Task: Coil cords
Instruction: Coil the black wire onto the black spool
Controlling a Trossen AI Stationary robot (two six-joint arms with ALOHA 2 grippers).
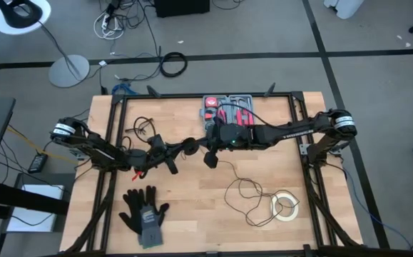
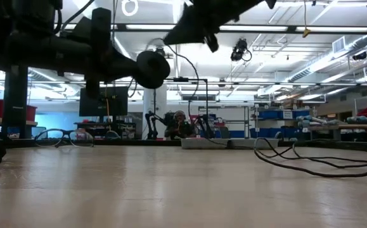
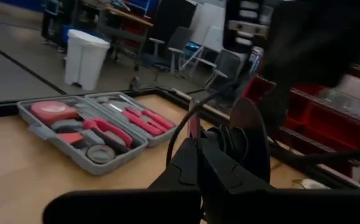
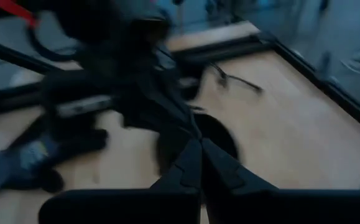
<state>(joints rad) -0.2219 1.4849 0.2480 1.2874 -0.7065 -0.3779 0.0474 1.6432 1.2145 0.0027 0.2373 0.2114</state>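
- The black gloves (image 1: 144, 212) lie at the table's near edge, at about seven o'clock.
- The left gripper (image 1: 169, 151) hangs mid-table, fingers pressed together.
- The right gripper (image 1: 192, 145) is just beside it, pressed together on the cord (image 1: 245, 194).
- That thin wire trails down to loose loops at four o'clock, beside the tape roll (image 1: 285, 205).
- A tool case (image 1: 227, 110) sits at twelve o'clock.
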